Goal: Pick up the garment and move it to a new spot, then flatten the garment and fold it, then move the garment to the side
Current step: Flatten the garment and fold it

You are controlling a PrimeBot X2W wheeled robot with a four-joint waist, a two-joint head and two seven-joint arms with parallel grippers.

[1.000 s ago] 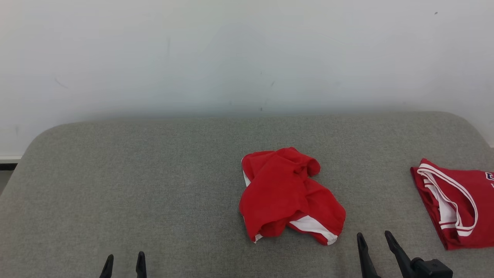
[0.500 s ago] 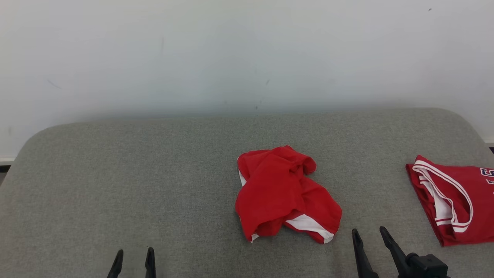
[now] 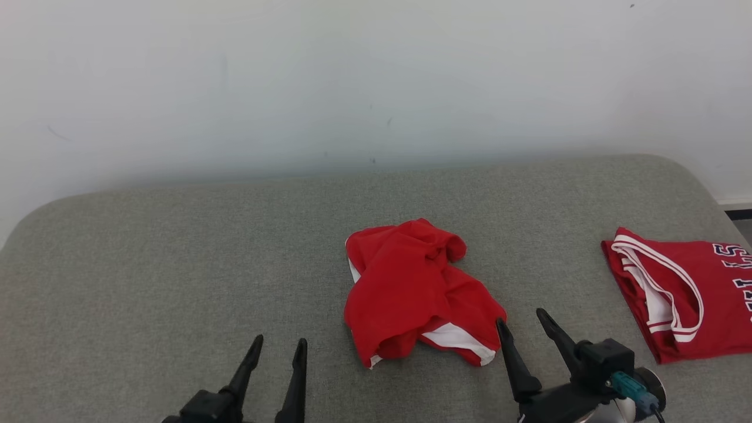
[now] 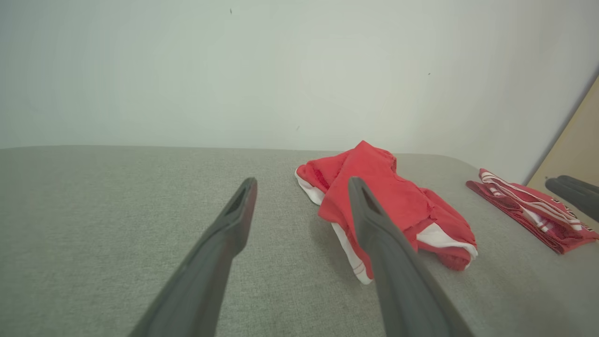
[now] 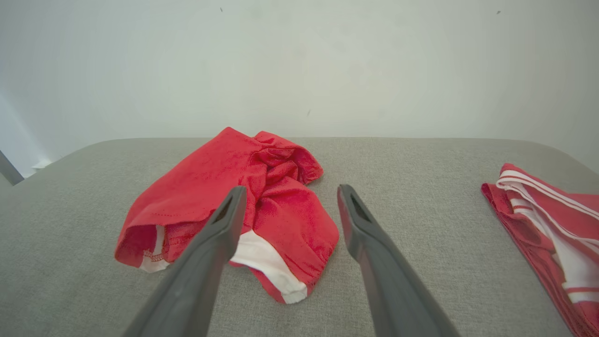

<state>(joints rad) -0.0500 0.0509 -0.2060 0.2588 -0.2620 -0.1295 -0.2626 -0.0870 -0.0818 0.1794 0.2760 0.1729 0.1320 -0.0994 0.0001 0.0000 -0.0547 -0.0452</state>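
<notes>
Closing in from the lower edge, we bring left claw (image 3: 281, 339) and right claw (image 3: 520, 317), wide open and empty, nearer the garment (image 3: 411, 288) for pickup.

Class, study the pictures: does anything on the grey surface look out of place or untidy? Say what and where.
The red garment with white trim lies crumpled in a heap at the middle of the grey fabric top, unlike the flat folded red jersey with white piping at the right. Nothing looks spilled or torn.
</notes>
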